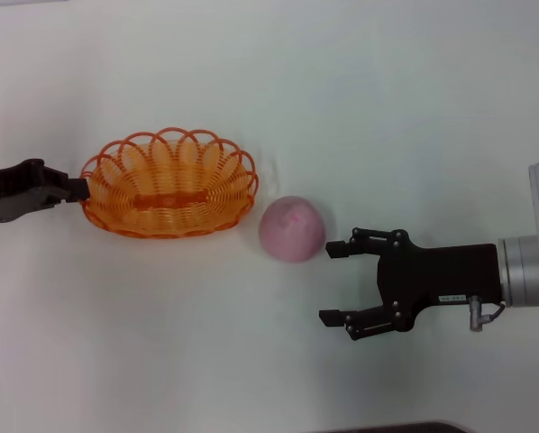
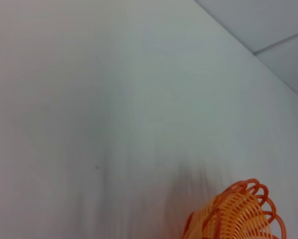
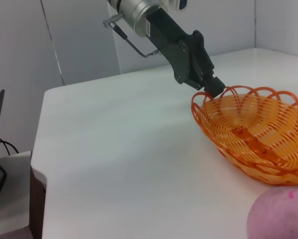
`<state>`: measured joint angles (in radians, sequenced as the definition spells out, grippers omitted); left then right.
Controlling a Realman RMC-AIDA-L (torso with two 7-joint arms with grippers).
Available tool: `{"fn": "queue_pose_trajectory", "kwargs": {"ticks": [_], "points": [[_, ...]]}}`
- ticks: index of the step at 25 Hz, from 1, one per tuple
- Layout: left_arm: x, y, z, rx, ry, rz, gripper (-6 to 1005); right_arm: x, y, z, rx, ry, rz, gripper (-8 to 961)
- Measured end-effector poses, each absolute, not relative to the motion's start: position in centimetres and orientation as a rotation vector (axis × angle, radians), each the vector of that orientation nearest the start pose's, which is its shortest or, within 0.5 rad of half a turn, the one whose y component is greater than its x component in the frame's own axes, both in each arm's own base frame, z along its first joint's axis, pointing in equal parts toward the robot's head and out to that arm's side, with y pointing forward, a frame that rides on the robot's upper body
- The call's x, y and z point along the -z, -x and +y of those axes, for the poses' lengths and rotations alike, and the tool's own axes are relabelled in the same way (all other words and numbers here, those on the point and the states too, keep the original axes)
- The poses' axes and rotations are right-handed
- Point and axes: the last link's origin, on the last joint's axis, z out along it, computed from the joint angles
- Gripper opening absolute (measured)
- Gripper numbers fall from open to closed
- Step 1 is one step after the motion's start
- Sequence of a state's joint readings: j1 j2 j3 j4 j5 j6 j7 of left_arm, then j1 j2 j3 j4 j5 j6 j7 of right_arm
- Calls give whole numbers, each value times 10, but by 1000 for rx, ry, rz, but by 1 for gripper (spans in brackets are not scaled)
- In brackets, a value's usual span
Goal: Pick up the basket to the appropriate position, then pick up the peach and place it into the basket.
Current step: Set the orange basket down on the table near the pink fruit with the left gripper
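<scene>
Nearest the camera, lower right of the head view, the right hand (image 1: pixel 338 283) spreads its fingers, the peach (image 1: pixel 292 229) just up-left of it on the desk (image 1: pixel 161 343). Centre-left, the left hand (image 1: pixel 78 188) pinches the basket (image 1: pixel 169 183) rim.

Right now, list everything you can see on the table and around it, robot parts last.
basket: one, orange wire, on the table toward the robot's left, empty.
peach: one, pale pink, on the table just right of the basket, apart from it.
table: one, white, under everything.
left gripper: one, black, shut on the basket's left rim.
right gripper: one, black, open, just right of the peach, upper finger close to it.
</scene>
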<state>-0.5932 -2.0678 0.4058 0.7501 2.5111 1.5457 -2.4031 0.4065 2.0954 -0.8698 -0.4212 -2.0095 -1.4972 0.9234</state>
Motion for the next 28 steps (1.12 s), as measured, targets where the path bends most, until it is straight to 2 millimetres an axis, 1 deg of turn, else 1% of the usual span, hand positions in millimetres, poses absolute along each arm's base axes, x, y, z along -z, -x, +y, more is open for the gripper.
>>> {"fn": "queue_pose_trajectory", "kwargs": {"ticks": [7,18,23,26,28], "points": [[-25,310,332,412,2113,-1989,16,69,-304,250,-578,2922,372,946],[-18,308,333,356,2133,-1988,51,69,-304,250,-576,2922,371,947],[-18,308,333,362,2126,-1990,130,69,-304,251,-576,2924,368,947],[-20,309,333,361,2119,-1993,335,69,-304,251,-578,2922,368,947],[-20,309,334,359,2117,-1992,428,69,-304,251,-578,2923,368,947]]}}
